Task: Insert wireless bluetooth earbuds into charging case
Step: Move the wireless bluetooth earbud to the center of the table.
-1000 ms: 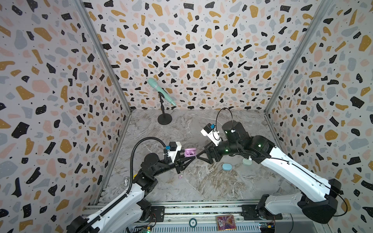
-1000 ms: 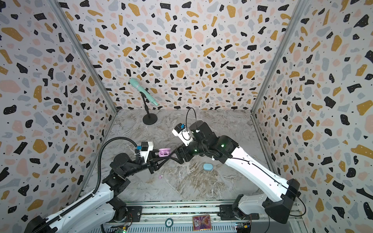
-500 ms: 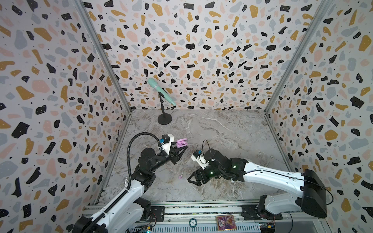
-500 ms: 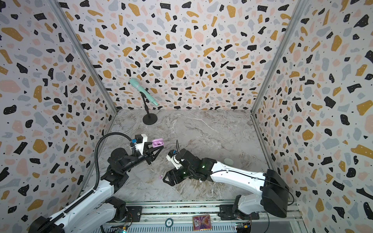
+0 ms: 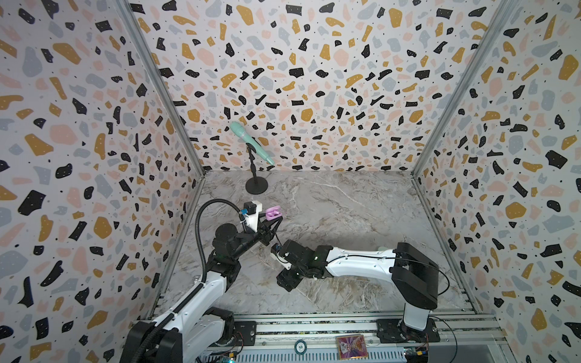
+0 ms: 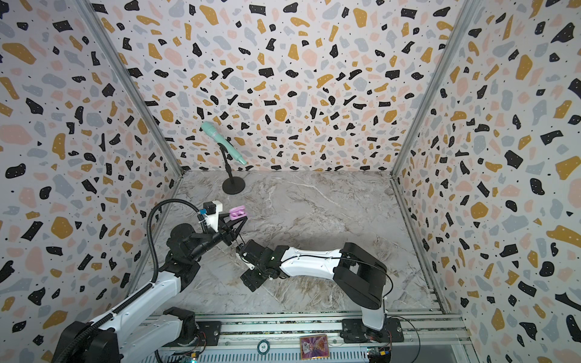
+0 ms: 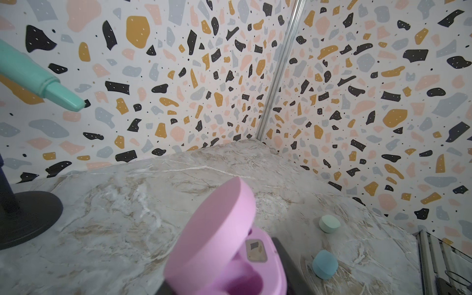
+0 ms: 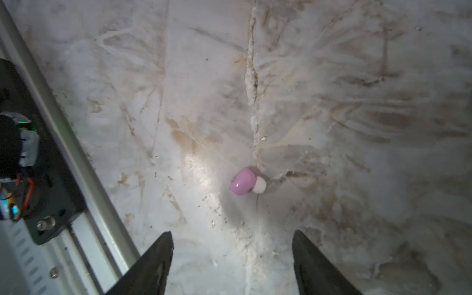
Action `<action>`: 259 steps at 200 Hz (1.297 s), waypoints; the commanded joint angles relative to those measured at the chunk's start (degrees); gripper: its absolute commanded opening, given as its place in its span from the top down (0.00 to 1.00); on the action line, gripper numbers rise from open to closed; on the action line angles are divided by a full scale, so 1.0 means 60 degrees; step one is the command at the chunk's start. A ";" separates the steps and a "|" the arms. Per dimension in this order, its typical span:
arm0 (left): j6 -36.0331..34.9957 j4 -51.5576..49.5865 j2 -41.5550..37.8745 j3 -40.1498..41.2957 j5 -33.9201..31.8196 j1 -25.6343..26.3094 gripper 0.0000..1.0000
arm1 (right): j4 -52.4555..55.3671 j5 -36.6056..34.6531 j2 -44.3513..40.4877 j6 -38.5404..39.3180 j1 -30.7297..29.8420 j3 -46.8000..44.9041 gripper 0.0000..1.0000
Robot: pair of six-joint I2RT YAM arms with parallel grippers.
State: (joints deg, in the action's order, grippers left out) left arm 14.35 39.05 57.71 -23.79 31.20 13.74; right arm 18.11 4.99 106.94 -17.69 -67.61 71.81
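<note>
The left gripper is clenched on the open pink oval plastic charging case and holds it raised above the grey marble-patterned tabletop, on the left side of the tabletop in both top views. In the left wrist view the case's lid stands tilted up from the base, which shows a pink hollow well and a small glossy panel beside the hinge. Part of the inside is cut off by the frame edge, so whether any bud sits in the case cannot be told. One small pink rounded plastic earbud with a white tip lies on its side on the bare tabletop, outside any case. The right gripper points down at it with its jaws spread wide. The bud lies a little ahead of the two black fingers, in line with the gap between them and touching neither. Farther to the right on the tabletop, a mint-green rounded case and a light blue rounded case sit near each other, both with lids down, so their contents are hidden. At the back stands a teal microphone, tilted on a black stand with a round base.
</note>
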 commanded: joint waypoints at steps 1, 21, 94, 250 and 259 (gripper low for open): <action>0.0094 0.0998 0.0071 -0.0345 0.0204 -0.0171 0.97 | 0.0557 -0.0784 0.0286 0.1131 -0.0015 0.0424 0.26; 0.0082 0.0994 0.0091 -0.0341 0.0205 -0.0249 0.97 | 0.0347 -0.0928 0.0454 0.1432 -0.0043 0.0421 0.26; 0.0092 0.0893 -0.0006 -0.0312 0.0234 -0.0356 0.98 | 0.0044 -0.1462 0.1222 0.1884 -0.0036 0.0950 0.27; 0.0084 0.0805 -0.0229 -0.0210 0.0348 -0.0400 0.98 | 0.0269 -0.2832 0.0586 0.1754 0.0859 0.0802 0.29; 0.0084 0.0815 -0.0237 -0.0192 0.0350 -0.0400 0.98 | 0.0308 -0.2839 0.0558 0.1788 0.0931 0.0779 0.29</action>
State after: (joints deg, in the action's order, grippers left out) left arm 14.61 40.82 57.21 -24.05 32.29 11.64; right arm 17.65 -10.00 113.91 -7.33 -62.81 76.23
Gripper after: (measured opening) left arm 0.434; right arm 0.706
